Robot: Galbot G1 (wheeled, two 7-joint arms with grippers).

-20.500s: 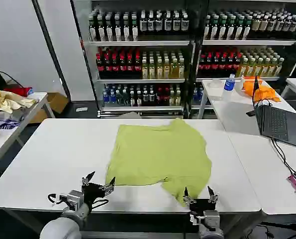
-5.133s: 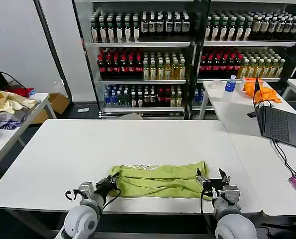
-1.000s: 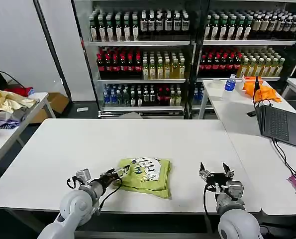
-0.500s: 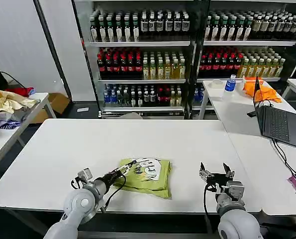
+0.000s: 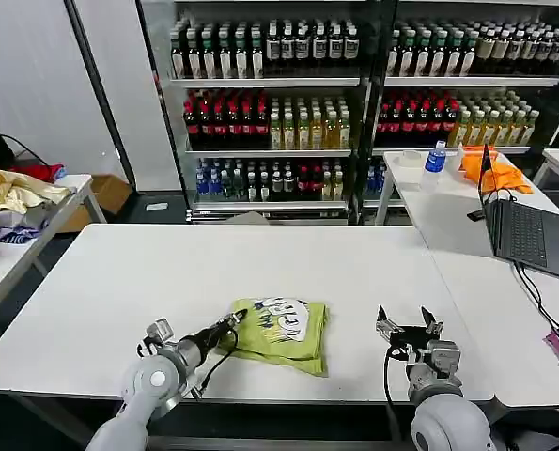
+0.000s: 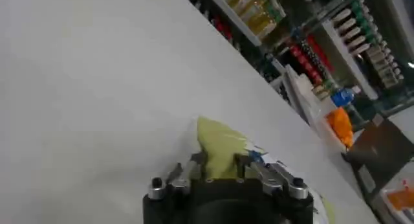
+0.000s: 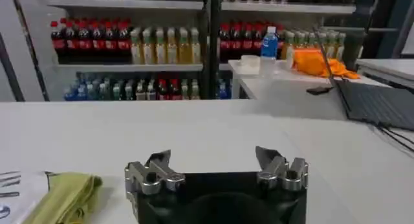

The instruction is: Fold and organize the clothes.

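While the lime T-shirt (image 5: 281, 331) lies folded small, print upward, on the white tabletop (image 5: 119, 282) near its front edge, the left gripper (image 5: 234, 321) touches its left edge, fingers nearly together. The right gripper (image 5: 407, 327) waits apart, fingers spread.

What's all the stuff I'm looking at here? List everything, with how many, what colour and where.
T-shirt: one, lime with white-and-dark print, folded on the near table.
Table: one, white, in front.
Drink bottles: many, mixed colours, on back shelves.
Laptop: one, dark, open on the right table.
Orange cloth: one, behind the laptop.
Cloth heap: one, cream and red, far left table.
Left gripper: one, at the shirt's left edge.
Right gripper: one, jaws open, right of the shirt.
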